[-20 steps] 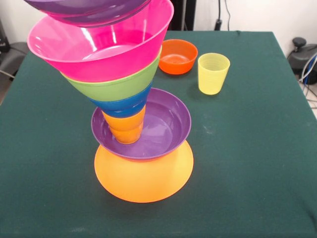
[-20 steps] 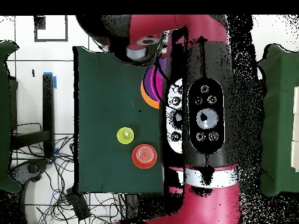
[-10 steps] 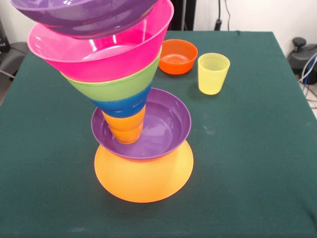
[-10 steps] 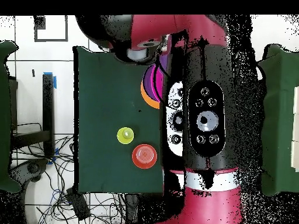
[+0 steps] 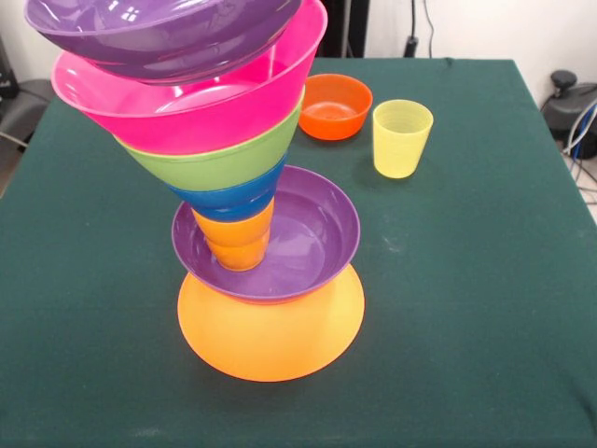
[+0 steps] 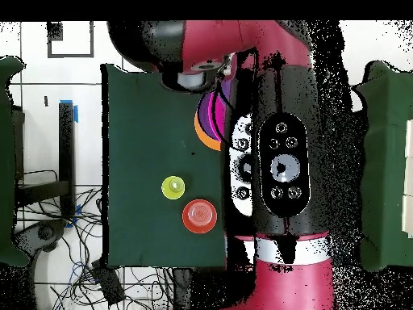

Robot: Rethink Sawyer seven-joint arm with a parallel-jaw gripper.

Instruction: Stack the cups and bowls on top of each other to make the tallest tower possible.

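The tower stands in the front view. From the bottom it is an upturned yellow-orange bowl, a purple bowl, an orange cup, a blue bowl, a green bowl and a big pink bowl. It leans left. A second purple bowl is held tilted above the pink bowl at the top edge. The yellow cup and the small orange-red bowl stand apart on the table. The red-pink cup is out of view. The arm's end hangs over the tower.
The green table carries the yellow cup and orange-red bowl near the robot's side. The red and black arm covers most of the tower from above. Cables lie on the floor beside the table.
The top purple bowl has come down from the picture's top edge towards the pink bowl and now shows its inside. The rest of the tower, the yellow cup and the orange-red bowl have not moved.
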